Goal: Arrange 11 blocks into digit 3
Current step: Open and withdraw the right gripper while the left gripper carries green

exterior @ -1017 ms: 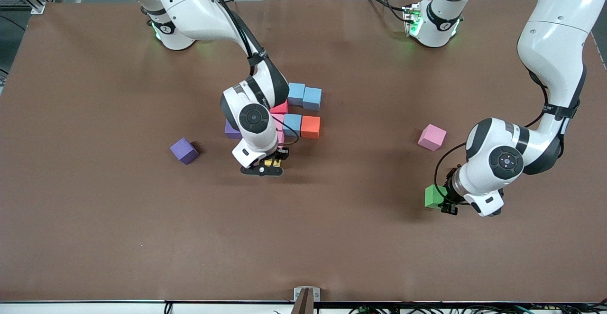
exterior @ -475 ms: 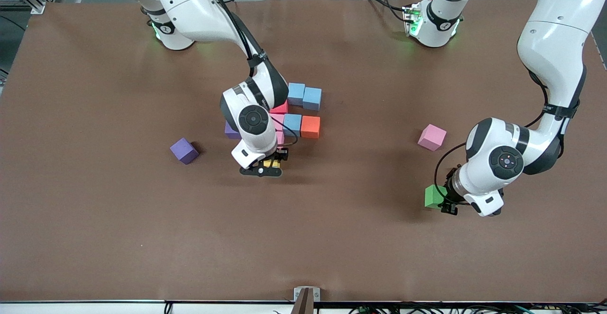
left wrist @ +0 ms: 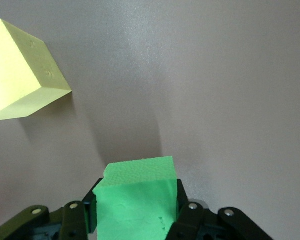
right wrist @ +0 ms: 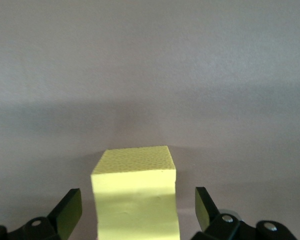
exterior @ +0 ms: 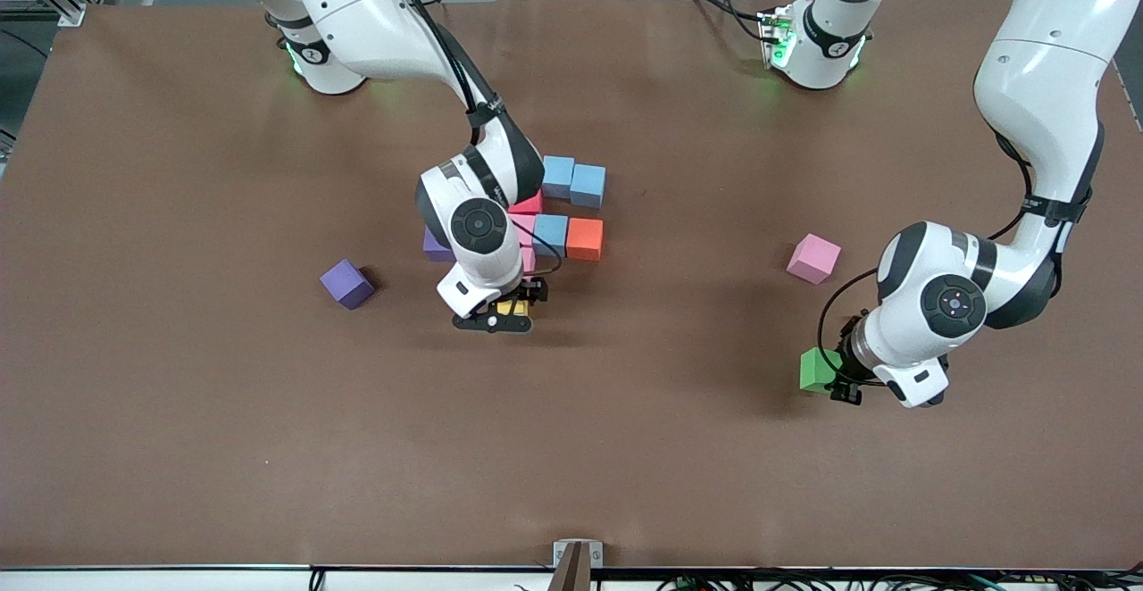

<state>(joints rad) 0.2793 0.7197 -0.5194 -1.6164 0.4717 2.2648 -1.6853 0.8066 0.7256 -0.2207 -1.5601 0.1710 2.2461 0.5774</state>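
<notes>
Entry: block figure in progress, brown cloth-covered surface (exterior: 179, 448).

Change noted: over the last second the right gripper (right wrist: 140, 220) had spread its jaws wide, where they had been pinched a second earlier. The yellow block (right wrist: 135, 200) now stood free between them, clear gaps on both sides, resting on the surface at the end of the cluster nearest the front camera. Judged as a release: that block counted as placed and the arm as free to go for another.

Left gripper (left wrist: 135, 220): jaws closed on the green block (left wrist: 136, 200), unchanged through the second, low over the surface toward the left arm's end, well apart from the cluster. Judged the next piece due.

Cluster (exterior: 558, 216): light blue, red, pink and orange cubes, touching, partly hidden under the right arm; the digit was unfinished.

Strays: lilac-pink cube (exterior: 813, 258); purple cube (exterior: 346, 284); a second purple cube (exterior: 435, 247) a little apart from the cluster.

Materials: cubes all alike in size, matte, finely pitted foam faces, crisp edges, likely light and slightly yielding.
</notes>
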